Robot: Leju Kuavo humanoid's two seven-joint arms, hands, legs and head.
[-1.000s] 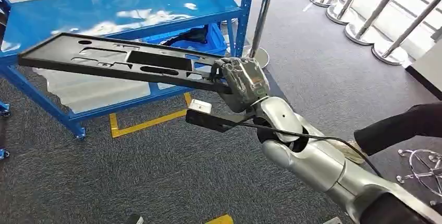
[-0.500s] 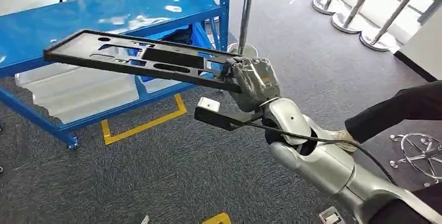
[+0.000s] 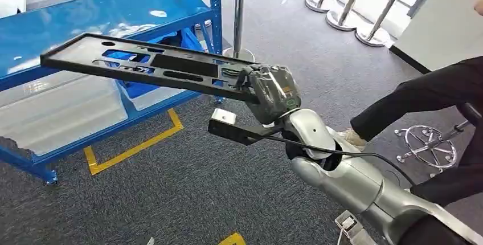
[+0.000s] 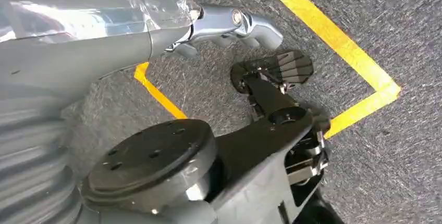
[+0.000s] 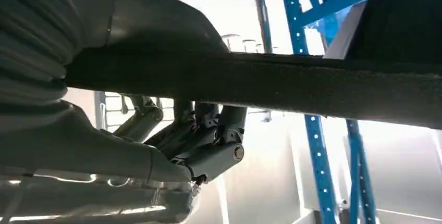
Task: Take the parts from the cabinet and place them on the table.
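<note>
In the head view my right hand [image 3: 272, 93] grips the near end of a long black panel part [image 3: 154, 67] with several cut-outs. The panel is held level in the air and reaches out left, over the front of the blue cabinet [image 3: 114, 11]. In the right wrist view the panel's edge [image 5: 312, 86] runs as a dark band across the picture, with my right hand's fingers [image 5: 208, 135] curled around it. My left hand [image 4: 104, 41] hangs over the grey carpet, fingers [image 4: 234, 23] extended, holding nothing.
Yellow floor tape [image 3: 134, 148] marks the carpet in front of the cabinet. A person's dark-trousered leg [image 3: 421, 97] reaches in from the right, above a chrome chair base [image 3: 427, 145]. Metal stanchions [image 3: 342, 5] line the back right. A white surface [image 3: 450, 23] fills the far right corner.
The whole picture has shifted: the cabinet slides left and the person and white surface come further in, so the camera has turned right. My right hand keeps its hold on the panel.
</note>
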